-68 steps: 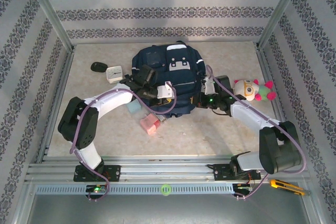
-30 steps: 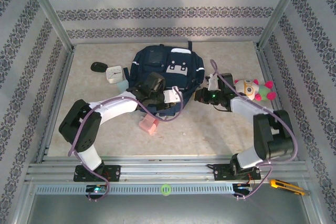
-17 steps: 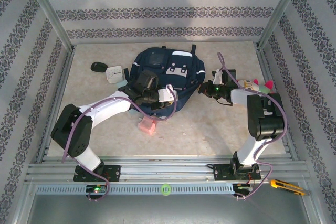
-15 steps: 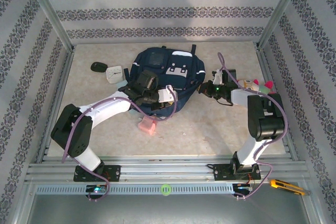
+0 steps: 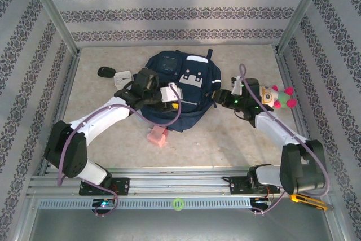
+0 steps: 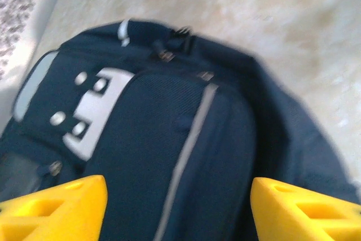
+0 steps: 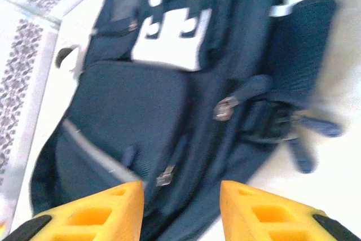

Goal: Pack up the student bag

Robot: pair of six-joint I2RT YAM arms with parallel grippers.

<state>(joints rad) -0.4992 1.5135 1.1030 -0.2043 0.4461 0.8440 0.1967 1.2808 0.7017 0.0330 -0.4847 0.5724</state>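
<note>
Navy student bag (image 5: 180, 91) flat on marbled table (image 5: 237, 142). Left gripper (image 6: 177, 196) over bag, jaws wide apart, empty. Right gripper (image 7: 180, 207) likewise apart, empty.

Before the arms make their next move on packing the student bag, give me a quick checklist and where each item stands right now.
1. Left hand empty: ok, jaws stand wide above the student bag, nothing between them.
2. Right hand empty: ok, jaws apart at the bag's side, nothing clamped.
3. Bag open for packing: not ok, no open compartment visible; the zips look closed.
4. Things to pack in sight: ok, pink block and plush toy lie on the table.
5. Right arm clear of the plush toy: cannot tell, they sit close together.
6. Wrist views sharp: not ok, both blurred.
</note>
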